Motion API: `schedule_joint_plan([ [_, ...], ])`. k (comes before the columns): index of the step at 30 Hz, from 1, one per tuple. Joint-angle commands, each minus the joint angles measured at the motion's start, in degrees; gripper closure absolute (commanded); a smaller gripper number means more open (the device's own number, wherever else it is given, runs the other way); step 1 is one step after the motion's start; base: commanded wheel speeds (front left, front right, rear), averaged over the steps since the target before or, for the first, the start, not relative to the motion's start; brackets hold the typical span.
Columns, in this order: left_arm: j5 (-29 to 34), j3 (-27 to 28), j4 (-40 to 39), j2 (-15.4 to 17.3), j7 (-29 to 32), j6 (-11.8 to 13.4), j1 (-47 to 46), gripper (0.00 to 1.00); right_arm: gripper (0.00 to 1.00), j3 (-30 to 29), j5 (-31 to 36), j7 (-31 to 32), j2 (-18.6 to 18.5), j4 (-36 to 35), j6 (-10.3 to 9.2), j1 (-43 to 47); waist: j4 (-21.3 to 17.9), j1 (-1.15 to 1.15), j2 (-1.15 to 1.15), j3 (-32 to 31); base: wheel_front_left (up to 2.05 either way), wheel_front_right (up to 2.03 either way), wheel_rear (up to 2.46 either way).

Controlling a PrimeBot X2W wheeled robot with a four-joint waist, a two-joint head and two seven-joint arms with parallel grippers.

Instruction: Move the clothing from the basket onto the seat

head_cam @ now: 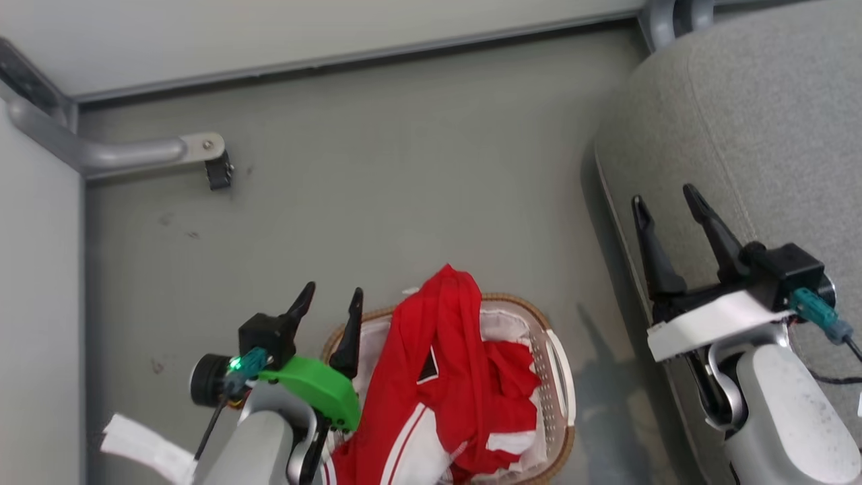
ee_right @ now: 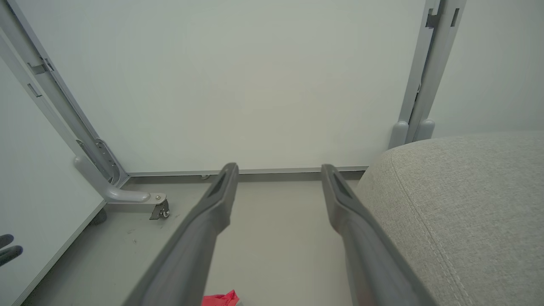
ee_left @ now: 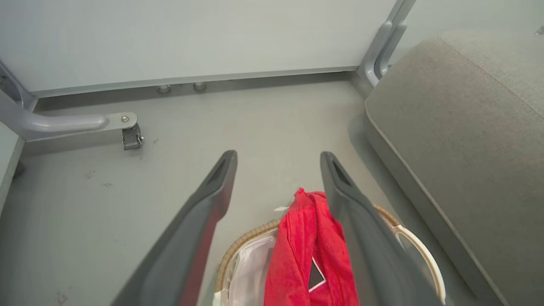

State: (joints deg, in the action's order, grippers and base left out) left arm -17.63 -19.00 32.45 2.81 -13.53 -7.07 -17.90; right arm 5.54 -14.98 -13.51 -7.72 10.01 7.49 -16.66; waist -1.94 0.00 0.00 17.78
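The red clothing [head_cam: 444, 377] with white stripes and a black emblem is heaped in the white basket [head_cam: 562, 384] at the bottom middle of the head view, rising over the far rim. My left gripper [head_cam: 332, 298] hovers open over the basket's left rim, empty. In the left wrist view the clothing [ee_left: 306, 246] lies between my open fingers [ee_left: 204, 204], above the basket [ee_left: 246, 248]. My right gripper [head_cam: 667, 199] is open and empty above the front edge of the grey seat [head_cam: 761, 114]. The right wrist view has the seat [ee_right: 467, 204] at right and a red scrap of clothing [ee_right: 221, 299] at the bottom.
A grey floor stretches beyond the basket to a pale wall. A grey metal frame leg with a caster [head_cam: 219, 168] stands at the left. Another frame post [head_cam: 673, 17] rises behind the seat's far corner. A white panel runs along the left side.
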Motion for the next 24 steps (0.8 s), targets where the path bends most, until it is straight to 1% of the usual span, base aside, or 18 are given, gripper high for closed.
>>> schedule_joint_plan([
  [1, -0.5, -1.4, 2.0, 0.2, -0.5, -0.2, -3.0, 0.00, 0.00, -0.1, 1.0, -0.5, -0.3, -0.7, -0.01, -2.0, -3.6, 0.00, 0.00, 7.4, 0.00, 0.00, 0.00],
  [9, -4.2, -10.8, 17.7, 0.3, -1.3, -0.4, -12.8, 0.00, 0.00, 0.0, 3.5, -1.3, 0.6, -3.4, -0.01, -5.9, -7.2, 0.00, 0.00, 18.4, 0.00, 0.00, 0.00],
  [13, -6.0, -14.9, 23.5, 0.3, -1.7, -0.5, -17.3, 0.00, 0.00, 0.9, 4.9, -1.8, 0.6, -4.0, -0.01, -7.3, -8.5, 0.00, 0.00, 23.3, 0.00, 0.00, 0.00],
  [19, -10.6, -19.0, 31.0, 0.3, 0.1, -0.5, -21.8, 0.00, 0.00, 1.2, 4.3, -1.8, 0.9, -3.2, -0.01, -7.9, -9.5, 0.00, 0.00, 27.0, 0.00, 0.00, 0.00],
  [24, -14.2, -21.0, 34.5, 0.3, 3.0, -0.5, -23.9, 0.00, 0.00, 1.6, 4.5, -1.8, 0.6, -2.7, -0.01, -8.1, -9.6, 0.00, 0.00, 28.9, 0.00, 0.00, 0.00],
])
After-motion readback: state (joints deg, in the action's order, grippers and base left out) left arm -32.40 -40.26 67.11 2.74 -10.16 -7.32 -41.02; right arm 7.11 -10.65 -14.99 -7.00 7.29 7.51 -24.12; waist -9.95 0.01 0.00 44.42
